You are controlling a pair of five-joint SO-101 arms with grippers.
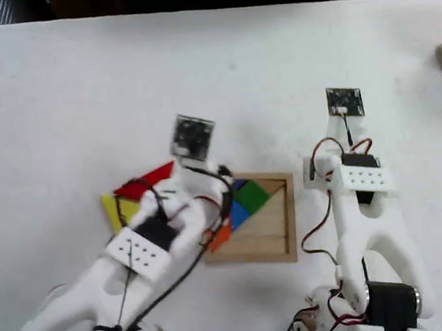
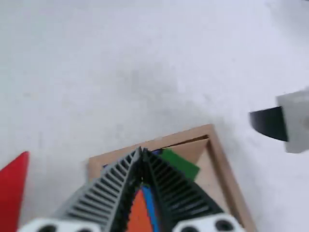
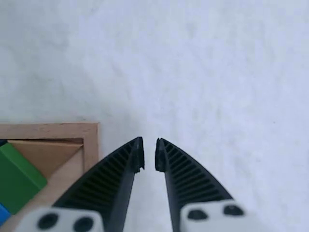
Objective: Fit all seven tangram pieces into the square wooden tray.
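Jaws first: the left gripper [image 2: 141,155] has its tips pressed together, sitting over the left part of the square wooden tray [image 1: 283,179]; an orange piece [image 2: 137,216] and a sliver of the blue piece [image 2: 149,205] show in the wedge behind the tips, but honestly I can't tell if the orange one is pinched or just lying underneath; the right gripper [image 3: 149,154] is cracked apart a little with nothing between the tips, hanging over the white table [image 1: 79,93] just past the tray's right rim; looking down from above, the green square [image 1: 253,196] sits on a diagonal in the tray's upper-middle area, the blue one is touching it on the lower left, and the orange one pokes out over the tray's left edge near the bottom-left corner; the red triangle [image 1: 148,181] and the yellow piece [image 1: 120,209] are out on the table left of the tray, right up against each other, partly tucked under the left arm
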